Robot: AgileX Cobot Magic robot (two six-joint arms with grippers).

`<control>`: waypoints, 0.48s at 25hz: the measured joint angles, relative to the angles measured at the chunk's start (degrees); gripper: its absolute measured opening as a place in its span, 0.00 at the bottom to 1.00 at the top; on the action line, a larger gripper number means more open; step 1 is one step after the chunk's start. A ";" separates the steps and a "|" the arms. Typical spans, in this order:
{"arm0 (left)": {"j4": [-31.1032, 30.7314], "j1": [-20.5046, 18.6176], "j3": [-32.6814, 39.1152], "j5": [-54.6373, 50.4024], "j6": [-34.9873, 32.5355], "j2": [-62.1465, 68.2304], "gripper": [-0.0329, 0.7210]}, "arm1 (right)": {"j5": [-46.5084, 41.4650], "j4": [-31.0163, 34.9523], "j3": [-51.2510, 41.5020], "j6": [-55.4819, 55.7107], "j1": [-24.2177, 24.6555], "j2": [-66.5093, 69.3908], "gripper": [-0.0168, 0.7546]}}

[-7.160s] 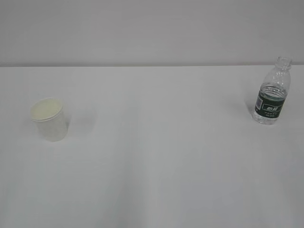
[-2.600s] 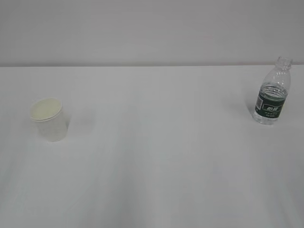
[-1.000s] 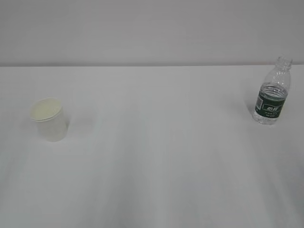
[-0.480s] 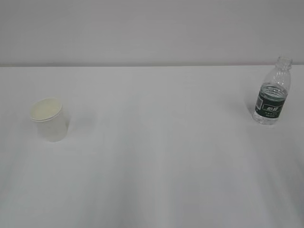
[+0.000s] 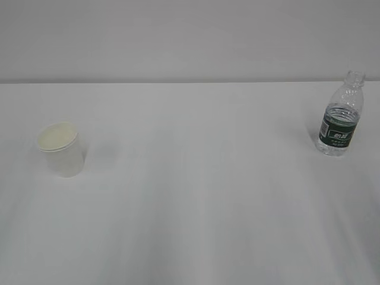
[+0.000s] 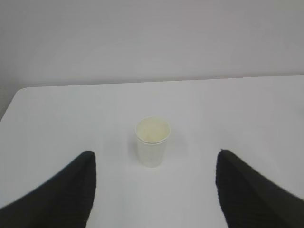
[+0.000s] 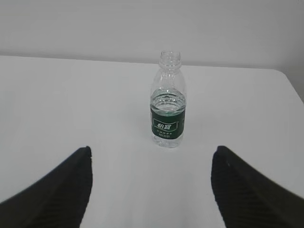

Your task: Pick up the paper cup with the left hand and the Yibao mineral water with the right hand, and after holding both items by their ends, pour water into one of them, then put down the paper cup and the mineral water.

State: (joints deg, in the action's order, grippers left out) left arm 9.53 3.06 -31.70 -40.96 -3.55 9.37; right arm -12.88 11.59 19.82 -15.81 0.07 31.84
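Cup white, cream inside; bottle clear, green-labelled, uncapped; left gripper and right gripper spread.

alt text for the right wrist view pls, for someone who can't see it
A small clear Yibao mineral water bottle with a dark green label stands upright and uncapped on a white table, partly filled. The open right pincer frames it from the bottom corners, well short of touching it.
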 joint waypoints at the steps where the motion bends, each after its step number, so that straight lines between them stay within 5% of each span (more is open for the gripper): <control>1: 0.00 0.00 0.10 0.00 0.00 0.00 0.78 | 0.00 0.00 0.00 0.00 0.00 0.24 0.79; 12: 0.00 0.00 0.12 0.02 0.00 0.00 0.78 | 2.55 0.12 0.00 -3.08 -2.65 4.63 0.79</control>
State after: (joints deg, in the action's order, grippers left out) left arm 9.53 3.06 -31.57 -40.93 -3.55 9.37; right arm -10.33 11.71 19.82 -18.89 -2.58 36.47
